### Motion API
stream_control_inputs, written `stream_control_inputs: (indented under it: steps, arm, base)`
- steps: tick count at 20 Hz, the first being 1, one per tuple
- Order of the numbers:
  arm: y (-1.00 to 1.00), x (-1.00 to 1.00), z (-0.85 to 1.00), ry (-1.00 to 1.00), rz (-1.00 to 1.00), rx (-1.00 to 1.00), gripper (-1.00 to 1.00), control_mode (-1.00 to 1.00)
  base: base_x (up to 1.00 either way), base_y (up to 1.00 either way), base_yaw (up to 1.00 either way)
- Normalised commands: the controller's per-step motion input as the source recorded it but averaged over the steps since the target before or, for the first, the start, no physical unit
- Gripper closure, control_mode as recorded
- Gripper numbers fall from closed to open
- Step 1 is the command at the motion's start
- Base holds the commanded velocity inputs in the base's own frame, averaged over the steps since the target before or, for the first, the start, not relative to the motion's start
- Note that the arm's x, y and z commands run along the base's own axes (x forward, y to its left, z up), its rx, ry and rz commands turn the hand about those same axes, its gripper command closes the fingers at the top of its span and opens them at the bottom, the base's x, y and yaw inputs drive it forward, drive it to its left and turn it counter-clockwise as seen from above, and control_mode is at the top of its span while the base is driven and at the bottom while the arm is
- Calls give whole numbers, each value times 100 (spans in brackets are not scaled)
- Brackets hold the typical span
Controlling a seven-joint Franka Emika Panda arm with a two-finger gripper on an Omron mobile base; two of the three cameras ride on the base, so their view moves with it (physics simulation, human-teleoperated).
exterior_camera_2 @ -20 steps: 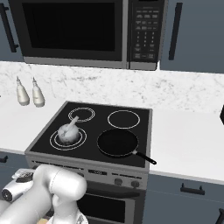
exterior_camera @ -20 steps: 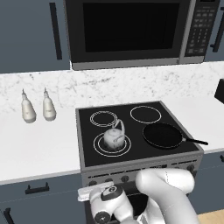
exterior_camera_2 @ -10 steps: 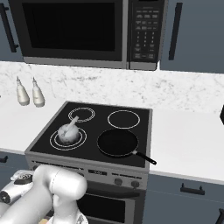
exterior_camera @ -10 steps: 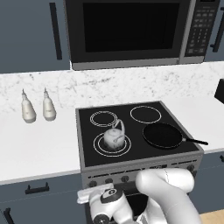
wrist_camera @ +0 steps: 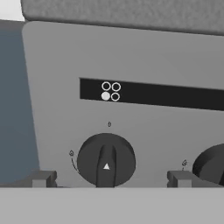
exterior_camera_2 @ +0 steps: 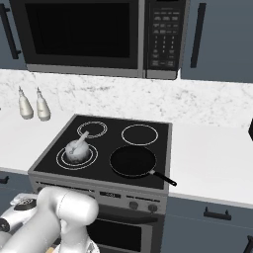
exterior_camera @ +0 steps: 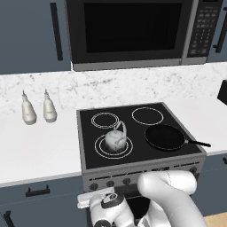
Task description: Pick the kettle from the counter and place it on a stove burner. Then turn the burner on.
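White marbled counter (exterior_camera: 40, 155) flanks a black glass stove (exterior_camera: 88, 162) under a dark microwave (exterior_camera: 133, 31). No writing is readable; the stove's front panel carries a four-circle diagram (wrist_camera: 110, 91) with its lower-left circle filled, set above a dark knob (wrist_camera: 106, 160) marked with a small triangle. The gripper (wrist_camera: 109, 178) hangs low before that panel, fingers (wrist_camera: 43, 178) spread wide to either side of the knob, holding nothing. The kettle (exterior_camera: 114, 140) sits on the stove burner (exterior_camera: 113, 146) at the stove's front left, above and behind the gripper.
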Motion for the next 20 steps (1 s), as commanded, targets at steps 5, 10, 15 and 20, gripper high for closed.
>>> stream_control_inputs:
  steps: [5,10,15,20]
  arm:
    - [0,15,0,1,1,0,-100,-100]
    - [0,28,0,0,1,0,-100,-100]
    - [0,6,0,0,0,0,100,-100]
    - [0,0,0,0,0,0,100,-100]
  base:
    - [0,0,0]
    - [0,0,0]
    - [0,0,0]
    - [0,0,0]
